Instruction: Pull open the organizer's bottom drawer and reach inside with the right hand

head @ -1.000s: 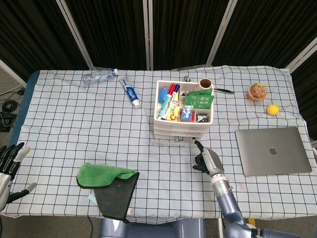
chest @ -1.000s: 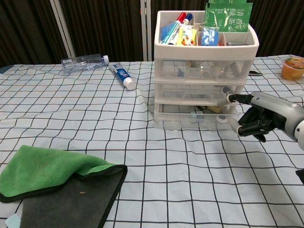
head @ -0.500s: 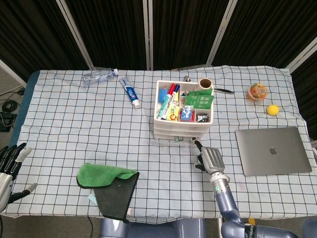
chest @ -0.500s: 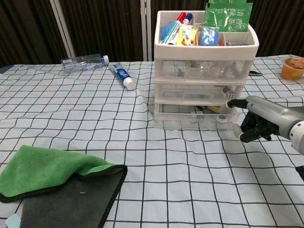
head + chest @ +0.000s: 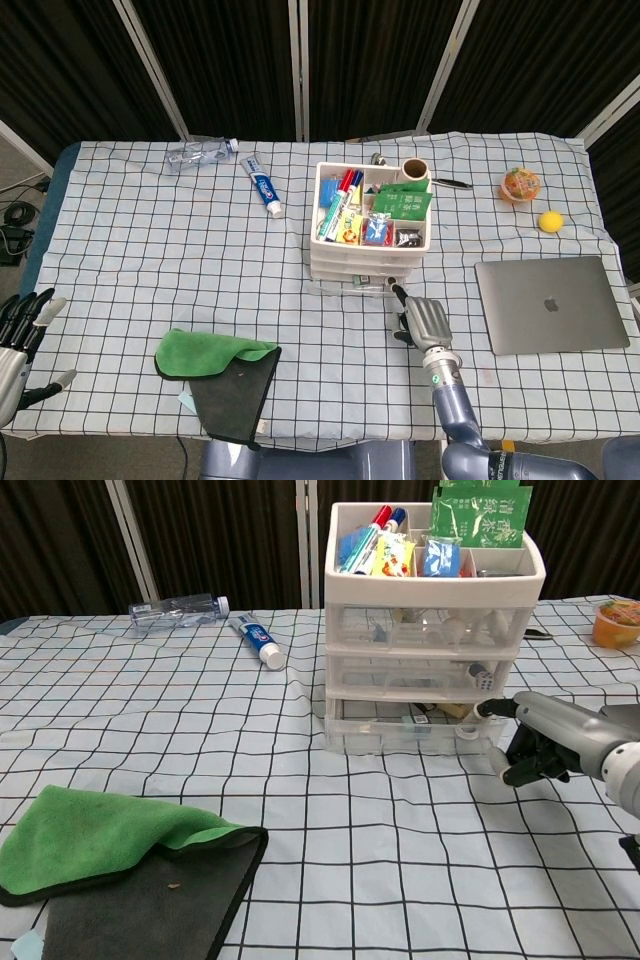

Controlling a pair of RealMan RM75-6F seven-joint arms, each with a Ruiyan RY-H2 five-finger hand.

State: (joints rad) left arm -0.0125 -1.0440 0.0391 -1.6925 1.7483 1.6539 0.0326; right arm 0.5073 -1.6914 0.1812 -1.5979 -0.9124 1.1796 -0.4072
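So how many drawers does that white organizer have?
3, stacked under the open top tray: top drawer, middle drawer, bottom drawer, where the right hand reaches.

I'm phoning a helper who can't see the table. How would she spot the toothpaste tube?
Start at the white organizer mid-table. Left of it, towards the far edge, lies the toothpaste tube. It is white and blue, unlike the clear bottle beyond it.

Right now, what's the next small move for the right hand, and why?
Probably a short pull straight back toward the robot. The right hand has a fingertip at the bottom drawer front by its knob, and the drawer looks barely slid out, too little to reach inside.
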